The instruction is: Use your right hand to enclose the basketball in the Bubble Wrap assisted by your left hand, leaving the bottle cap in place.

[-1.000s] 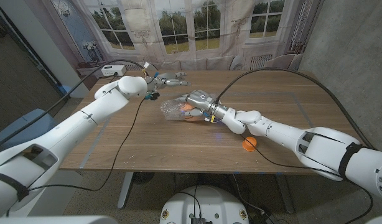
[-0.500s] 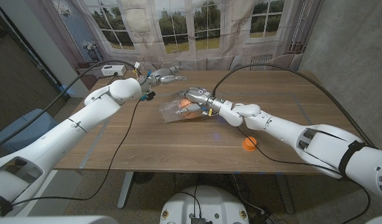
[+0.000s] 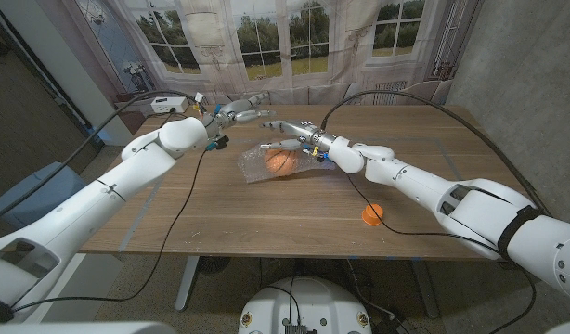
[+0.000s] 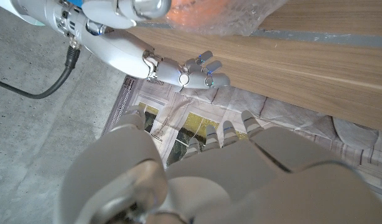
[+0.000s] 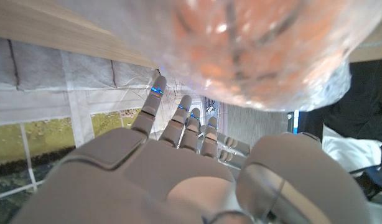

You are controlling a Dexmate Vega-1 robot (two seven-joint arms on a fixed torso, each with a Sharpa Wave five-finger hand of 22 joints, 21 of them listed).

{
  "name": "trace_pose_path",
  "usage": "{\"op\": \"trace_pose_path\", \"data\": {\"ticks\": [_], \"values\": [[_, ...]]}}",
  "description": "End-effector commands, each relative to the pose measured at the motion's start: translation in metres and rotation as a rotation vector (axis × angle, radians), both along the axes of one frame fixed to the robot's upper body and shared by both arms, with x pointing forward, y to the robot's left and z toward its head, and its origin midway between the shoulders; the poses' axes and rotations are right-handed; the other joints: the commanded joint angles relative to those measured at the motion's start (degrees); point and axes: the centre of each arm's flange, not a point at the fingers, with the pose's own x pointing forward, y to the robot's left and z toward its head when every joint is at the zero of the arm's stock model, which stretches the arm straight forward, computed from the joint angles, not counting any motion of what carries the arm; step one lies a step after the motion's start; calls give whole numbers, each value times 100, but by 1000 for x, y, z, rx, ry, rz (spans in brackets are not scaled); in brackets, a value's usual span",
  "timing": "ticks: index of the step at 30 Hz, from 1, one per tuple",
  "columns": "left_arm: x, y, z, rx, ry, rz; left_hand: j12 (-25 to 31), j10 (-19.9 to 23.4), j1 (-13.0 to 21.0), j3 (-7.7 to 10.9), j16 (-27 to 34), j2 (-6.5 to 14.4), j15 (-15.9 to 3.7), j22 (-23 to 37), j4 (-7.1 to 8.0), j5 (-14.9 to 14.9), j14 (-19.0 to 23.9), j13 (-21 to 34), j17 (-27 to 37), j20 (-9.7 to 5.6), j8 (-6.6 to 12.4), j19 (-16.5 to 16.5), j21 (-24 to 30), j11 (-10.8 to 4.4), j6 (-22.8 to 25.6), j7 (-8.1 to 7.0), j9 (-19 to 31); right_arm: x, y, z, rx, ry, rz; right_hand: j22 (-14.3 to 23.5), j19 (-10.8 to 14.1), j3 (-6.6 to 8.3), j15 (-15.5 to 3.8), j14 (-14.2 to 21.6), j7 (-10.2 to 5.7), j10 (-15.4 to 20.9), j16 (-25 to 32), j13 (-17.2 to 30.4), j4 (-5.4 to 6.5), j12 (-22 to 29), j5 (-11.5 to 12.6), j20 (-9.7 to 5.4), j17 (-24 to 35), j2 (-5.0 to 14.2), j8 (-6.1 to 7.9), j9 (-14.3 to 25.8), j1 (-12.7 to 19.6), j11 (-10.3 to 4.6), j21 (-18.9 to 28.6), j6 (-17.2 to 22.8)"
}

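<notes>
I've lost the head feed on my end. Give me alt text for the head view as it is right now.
A small orange basketball lies in crumpled clear Bubble Wrap mid-table, with the right hand just behind it, fingers spread and holding nothing. The left hand hovers near the table's far edge, also holding nothing. An orange bottle cap sits apart near the front edge.

In the right wrist view the basketball (image 5: 259, 56) is a blurred orange mass behind the Bubble Wrap (image 5: 315, 74), cut off by the picture's edge. The bottle cap (image 3: 372, 214) is perhaps too small to tell its shape. The left hand (image 3: 240, 113) is small at the far edge, its fingers hard to tell apart.
</notes>
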Motion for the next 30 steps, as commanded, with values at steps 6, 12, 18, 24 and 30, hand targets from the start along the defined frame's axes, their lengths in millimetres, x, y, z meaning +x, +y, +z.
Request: {"op": "trace_pose_path", "data": {"ticks": [6,12,18,24,30], "values": [[12,31,-12,-217,-30,-45,-6,-189,-194,-48,-40,-23,-65,15,0,13,-254,-61,-33,19,-41,-553,-44,-62,-334,-239,7,16,-15,31,323,277,137,20,-398,-47,28,-465,-88,-339,-25,-49,-26,-31,125,10,-154,185,-5,-21,-49,-89,-378,-96],[20,38,-23,-347,-23,-98,14,-194,-414,-151,-19,-82,-130,10,73,14,-296,-151,-78,-38,30,-508,-34,-176,-250,-467,-6,22,-25,45,446,323,146,21,-435,-21,34,-626,-116,-454,-35,-76,-37,-39,140,5,-220,281,-2,-27,-36,-163,-470,-101],[26,45,-33,-473,-22,-171,17,-206,-655,-273,-3,-158,-208,-2,157,31,-303,-258,-128,-75,31,-436,-18,-297,-235,-695,-22,30,-34,52,559,402,145,22,-436,-2,42,-642,-112,-451,-20,-88,-37,-22,144,5,-249,344,-1,-29,-33,-132,-504,-103],[29,49,-43,-548,-10,-234,42,-139,-893,-410,4,-259,-271,-16,240,63,-296,-365,-177,-149,50,-365,-5,-378,-142,-778,-34,38,-43,51,668,474,150,23,-427,13,48,-689,-94,-473,-19,-99,-42,-18,143,1,-279,393,-3,-31,-24,-135,-534,-114],[32,61,-48,-580,9,-268,60,-62,-1047,-500,6,-318,-330,-37,283,96,-263,-476,-234,-442,66,-226,32,-395,-26,-783,-40,41,-53,48,763,531,185,24,-426,28,57,-704,-84,-477,-8,-110,-49,-8,140,-9,-311,441,5,-33,-13,-127,-566,-96]]}}
